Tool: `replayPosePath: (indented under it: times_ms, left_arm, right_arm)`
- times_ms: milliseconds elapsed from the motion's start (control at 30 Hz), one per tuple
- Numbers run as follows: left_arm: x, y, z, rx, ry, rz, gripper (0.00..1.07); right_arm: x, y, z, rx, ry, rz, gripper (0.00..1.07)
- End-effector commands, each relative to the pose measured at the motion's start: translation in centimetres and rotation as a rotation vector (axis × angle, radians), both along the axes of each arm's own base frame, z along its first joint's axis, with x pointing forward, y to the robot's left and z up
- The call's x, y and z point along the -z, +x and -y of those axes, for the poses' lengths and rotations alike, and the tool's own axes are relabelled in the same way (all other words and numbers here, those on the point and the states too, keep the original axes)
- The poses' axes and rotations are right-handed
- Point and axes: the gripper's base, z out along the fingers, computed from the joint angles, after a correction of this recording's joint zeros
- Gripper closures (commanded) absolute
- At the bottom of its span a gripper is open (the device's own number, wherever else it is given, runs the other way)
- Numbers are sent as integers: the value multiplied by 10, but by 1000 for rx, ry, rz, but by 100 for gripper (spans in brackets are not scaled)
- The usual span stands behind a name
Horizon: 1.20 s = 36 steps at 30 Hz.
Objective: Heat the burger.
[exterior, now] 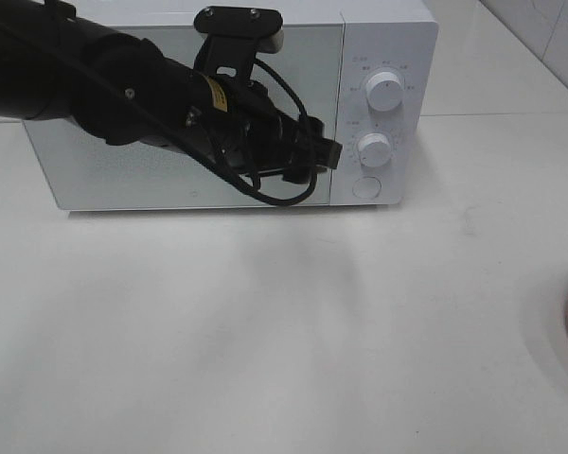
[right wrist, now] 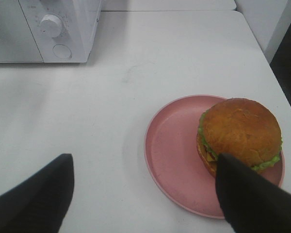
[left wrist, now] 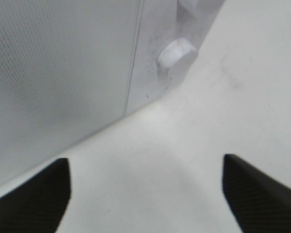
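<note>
Worktop point(exterior: 265, 331) of plain matte white fills most of the high view, with soft grey shadow under the left arm and a seam running across it just right of the microwave. A white microwave point(exterior: 170, 180) stands at the back with its door shut; its control panel carries an upper dial point(exterior: 386, 92), a lower dial point(exterior: 375, 148) and a round button point(exterior: 366, 186) below them. Behind the far right corner a white tiled wall point(exterior: 540, 28) rises.

The left arm reaches in from the left across the microwave door, and the left claw point(exterior: 328, 151) hangs in front of the door's right edge, just beside the lower dial. In its wrist view the two dark fingers point(left wrist: 34, 199) stand wide apart with bare worktop between them, holding nothing, and a white knob sits close ahead.

The right claw point(right wrist: 143, 194) is also spread wide and empty above the worktop, its fingertips framing the near side of the pink plate point(right wrist: 172, 150). The burger point(right wrist: 240, 133) sits on that plate, toward one side of it, well apart from the microwave. In the high view only a sliver of the plate's rim shows at the right edge.
</note>
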Motion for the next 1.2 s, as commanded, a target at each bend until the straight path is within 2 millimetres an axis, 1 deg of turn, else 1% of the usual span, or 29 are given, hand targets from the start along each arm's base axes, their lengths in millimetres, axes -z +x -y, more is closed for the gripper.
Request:
replayPosePath:
  times_ms: [33,67,100,133,167,300,333,467,533,567,600,633,667,700,733,767,800,833,867,900,933,967,1000,1033,1067,1100,1133,1167,1200]
  left_arm:
    - [-8,-14,-7,14,76,-93,6]
    - [-13,-20,-12,19,115,-133,7]
    - [-13,-20,-12,19,115,-133,7]
    - [-18,-26,-17,22,154,-176,7]
    - [-18,-26,-17,22,154,-176,7]
    - [-26,-37,-27,28,219,-248,7]
    - [-29,-44,-34,32,264,-307,7]
    - [-34,-50,-42,26,302,-365,8]
    - [-35,-50,-55,-2,340,-434,8]
    - [-35,-50,-55,-2,340,-434,8]
    - [-37,-49,-61,-15,348,-450,8]
    - [-42,-46,-73,-42,354,-469,8]
    - [-42,-46,-73,-42,354,-469,8]
    - [-45,-45,-78,-56,350,-470,8]
    - [-55,-42,-92,-95,334,-468,8]
    - [-55,-42,-92,-95,334,-468,8]
    - [-63,-39,-106,-135,317,-467,8]
    - [-67,-37,-115,-156,312,-467,8]
    - [-67,-37,-115,-156,312,-467,8]
    - [-77,-35,-131,-191,300,-459,8]
    - [-81,-35,-140,-212,296,-460,8]
    - [-81,-35,-140,-212,296,-460,8]
    - [-90,-35,-157,-249,287,-458,8]
    - [-90,-35,-157,-249,287,-458,8]
    - [-97,-36,-174,-290,279,-462,8]
    - [-100,-37,-183,-313,276,-465,8]
    - [-100,-37,-183,-313,276,-465,8]
    - [-106,-39,-198,-351,273,-475,8]
    - [-109,-40,-205,-367,273,-476,8]
  right_arm:
    - [-1,-4,0,3,-5,36,31]
    - [-1,-4,0,3,-5,36,31]
    - [-1,-4,0,3,-5,36,31]
    - [-1,-4,0,3,-5,36,31]
    - [-1,-4,0,3,-5,36,31]
    - [-1,-4,0,3,-5,36,31]
    - [-1,-4,0,3,-5,36,31]
    - [-1,-4,0,3,-5,36,31]
    - [-1,-4,0,3,-5,36,31]
    - [-1,-4,0,3,-5,36,31]
    - [-1,-4,0,3,-5,36,31]
    - [-1,-4,0,3,-5,36,31]
    - [-1,-4,0,3,-5,36,31]
    - [-1,-4,0,3,-5,36,31]
    - [-1,-4,0,3,-5,36,31]
    - [-1,-4,0,3,-5,36,31]
    - [-1,-4,0,3,-5,36,31]
    - [-1,-4,0,3,-5,36,31]
    - [-1,-4,0,3,-5,36,31]
    - [-1,-4,0,3,-5,36,31]
    - [-1,-4,0,3,-5,36,31]
    - [-1,-4,0,3,-5,36,31]
    - [-1,-4,0,3,-5,36,31]
    - [-1,-4,0,3,-5,36,31]
    - [-1,-4,0,3,-5,36,31]
    - [-1,-4,0,3,-5,36,31]
    - [-1,-4,0,3,-5,36,31]
    - [-1,-4,0,3,-5,36,31]
    - [-1,-4,0,3,-5,36,31]
